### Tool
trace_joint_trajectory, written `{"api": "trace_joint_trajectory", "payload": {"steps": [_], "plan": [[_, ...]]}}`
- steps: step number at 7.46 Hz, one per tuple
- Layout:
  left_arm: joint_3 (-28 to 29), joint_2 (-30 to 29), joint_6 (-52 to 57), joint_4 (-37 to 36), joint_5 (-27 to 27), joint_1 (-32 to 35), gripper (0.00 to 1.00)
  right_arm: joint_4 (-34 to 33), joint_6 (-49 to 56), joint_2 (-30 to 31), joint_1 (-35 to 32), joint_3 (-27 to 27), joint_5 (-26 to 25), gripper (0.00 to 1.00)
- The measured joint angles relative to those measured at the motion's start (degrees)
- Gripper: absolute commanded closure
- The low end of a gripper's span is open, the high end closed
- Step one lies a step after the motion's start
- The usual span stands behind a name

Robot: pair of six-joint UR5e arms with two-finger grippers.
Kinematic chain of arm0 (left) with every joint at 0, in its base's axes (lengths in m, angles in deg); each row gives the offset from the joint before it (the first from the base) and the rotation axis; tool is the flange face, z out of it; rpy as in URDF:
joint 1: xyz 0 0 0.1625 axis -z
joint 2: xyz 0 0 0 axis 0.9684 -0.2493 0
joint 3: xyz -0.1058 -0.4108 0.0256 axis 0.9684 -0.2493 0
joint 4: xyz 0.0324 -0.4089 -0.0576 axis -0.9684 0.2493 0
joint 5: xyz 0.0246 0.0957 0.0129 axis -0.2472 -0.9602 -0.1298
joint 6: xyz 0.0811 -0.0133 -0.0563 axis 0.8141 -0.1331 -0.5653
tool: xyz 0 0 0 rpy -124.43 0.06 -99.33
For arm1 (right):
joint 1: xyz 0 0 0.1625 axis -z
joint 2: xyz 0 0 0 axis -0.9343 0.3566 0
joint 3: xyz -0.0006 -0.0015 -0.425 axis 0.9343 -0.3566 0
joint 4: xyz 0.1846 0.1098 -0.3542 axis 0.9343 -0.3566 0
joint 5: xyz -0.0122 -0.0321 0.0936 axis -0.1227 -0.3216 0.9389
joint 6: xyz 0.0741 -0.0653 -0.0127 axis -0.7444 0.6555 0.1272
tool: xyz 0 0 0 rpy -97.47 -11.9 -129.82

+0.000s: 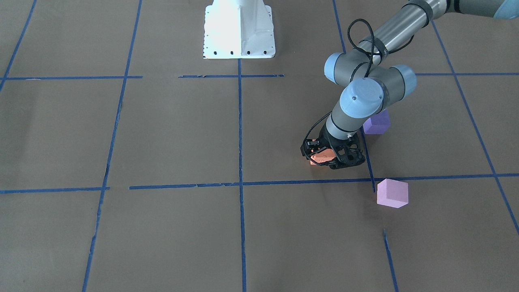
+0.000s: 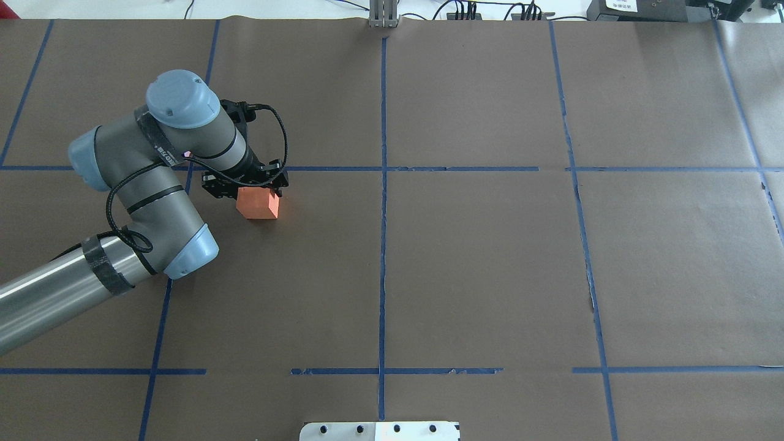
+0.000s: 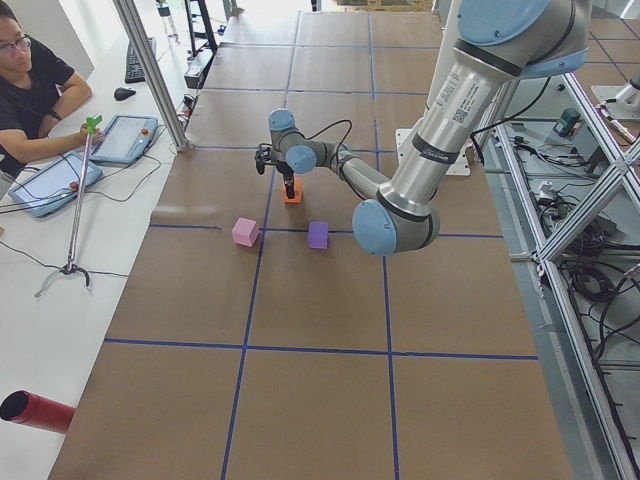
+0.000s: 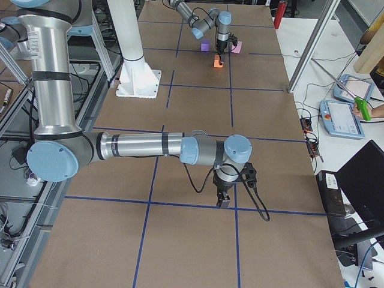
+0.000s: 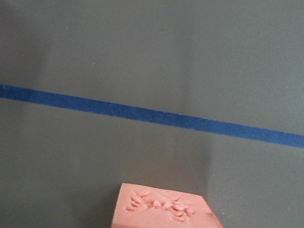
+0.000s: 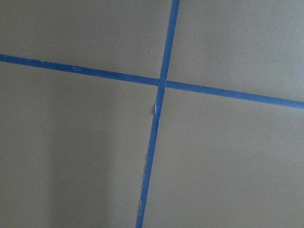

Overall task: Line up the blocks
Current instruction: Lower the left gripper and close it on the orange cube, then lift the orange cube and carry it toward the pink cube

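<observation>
My left gripper (image 1: 329, 156) is down at the table with its fingers on either side of the orange block (image 1: 320, 155), and is still wide open, just starting to close. The orange block also shows in the overhead view (image 2: 258, 204) and at the bottom of the left wrist view (image 5: 161, 211). The dark purple block (image 1: 377, 123) sits behind the left arm. The pale pink block (image 1: 392, 193) sits near a tape crossing, apart from the others. Both are hidden by the arm in the overhead view. My right gripper (image 4: 223, 201) shows only in the exterior right view, well above the table; I cannot tell its state.
The robot's white base (image 1: 239, 36) stands at the table's edge. Blue tape lines (image 6: 159, 102) grid the brown table. An operator (image 3: 30, 90) sits at a side desk with tablets (image 3: 55, 183). A red cylinder (image 3: 35, 410) lies at that desk's near end.
</observation>
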Motion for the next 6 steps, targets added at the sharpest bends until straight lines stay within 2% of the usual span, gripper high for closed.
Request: {"api": "trace_joint_trajectory", "payload": {"steps": [2,3,4,6], "plan": [[-0.7,0.4,0.7,0.4,-0.6,0.5,1.0,0.0,0.1,0.0,0.0,0.0,0.0,0.0],[-3.1,0.8,1.9,-1.4,-0.4,2.2,1.0,0.0,0.1,0.0,0.0,0.0,0.0,0.0],[-7.4,1.2,4.7,-6.5,-0.3,4.1,1.0,0.0,0.1,0.0,0.0,0.0,0.0,0.0],[-18.5,0.9,10.0,-21.1,1.0,7.6,1.0,0.0,0.1,0.0,0.0,0.0,0.0,0.0]]}}
